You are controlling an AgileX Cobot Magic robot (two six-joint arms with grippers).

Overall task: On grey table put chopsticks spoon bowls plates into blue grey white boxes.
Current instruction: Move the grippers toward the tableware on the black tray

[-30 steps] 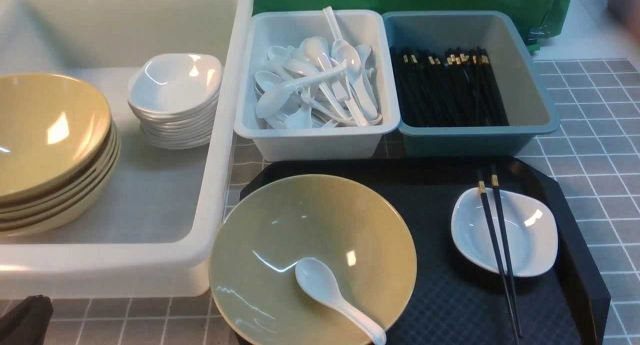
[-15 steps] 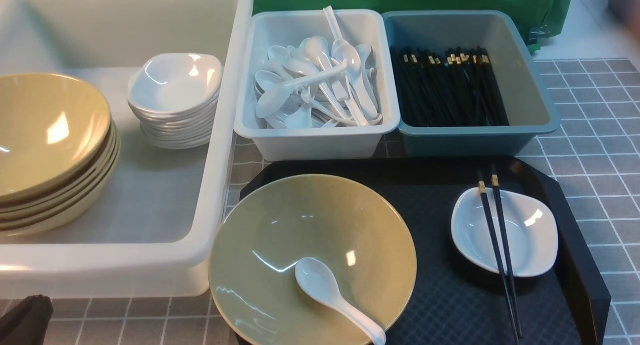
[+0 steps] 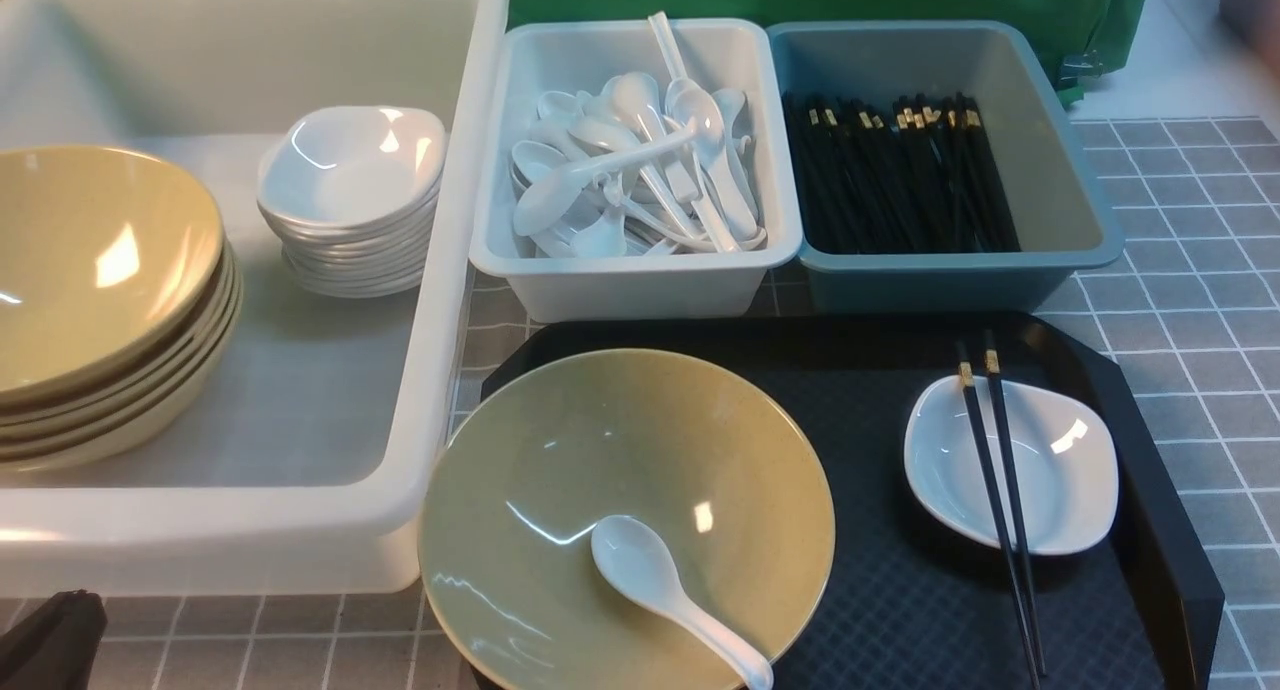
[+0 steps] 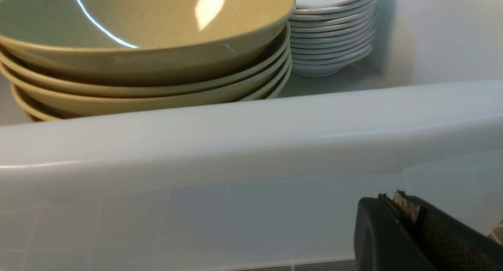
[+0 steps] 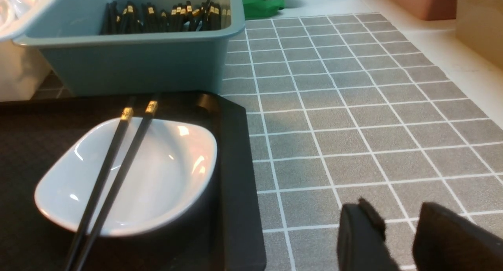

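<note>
The left gripper (image 4: 391, 198) is shut tight with nothing in it, low beside the outer wall of the big white tub (image 4: 235, 145). The right gripper (image 5: 395, 206) is partly open and empty, over the grey table (image 5: 353, 106) next to the black tray (image 5: 235, 165). Only its wrist view shows that; the front view leaves it out. On the tray sit one yellow bowl (image 3: 640, 440) with one spoon (image 3: 660, 590) inside, and one white plate (image 3: 1060, 470) with two chopsticks (image 3: 1000, 500) across it. There are three boxes.
</note>
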